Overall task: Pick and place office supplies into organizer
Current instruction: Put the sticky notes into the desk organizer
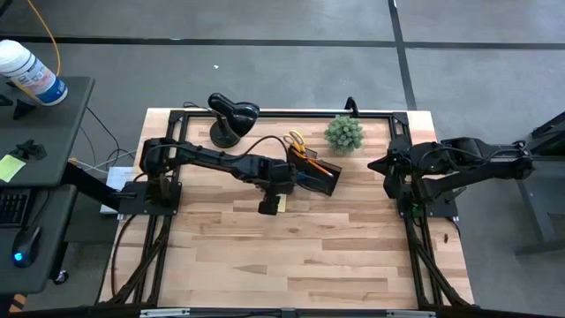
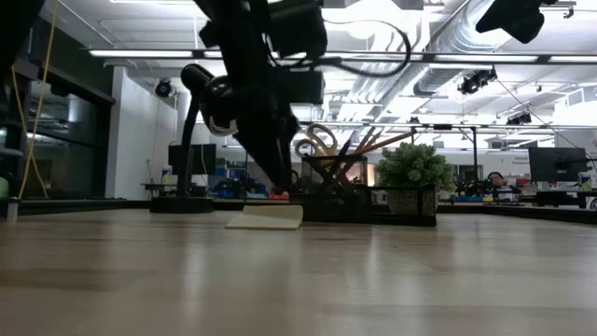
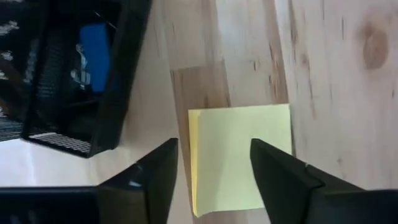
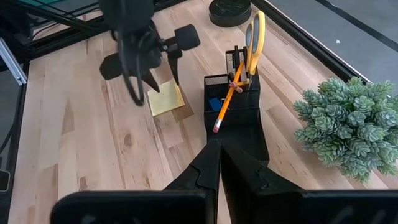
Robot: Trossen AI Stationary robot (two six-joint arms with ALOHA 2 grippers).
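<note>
the yellow sticky-note pad (image 3: 242, 155) lay flat on the table (image 1: 309, 256), just beside the organizer (image 4: 233, 115). we judged it light, thin and flexible, best pinched across opposite edges. our left gripper (image 3: 214, 168) hovered over it, fingers spread wide, holding nothing. our right gripper (image 4: 219, 177) waited at the table's right side, fingers pressed together, empty.

Sticky-note pad (image 1: 280, 202) lies on the table (image 1: 291, 256) just beside the organizer (image 1: 316, 172).
</note>
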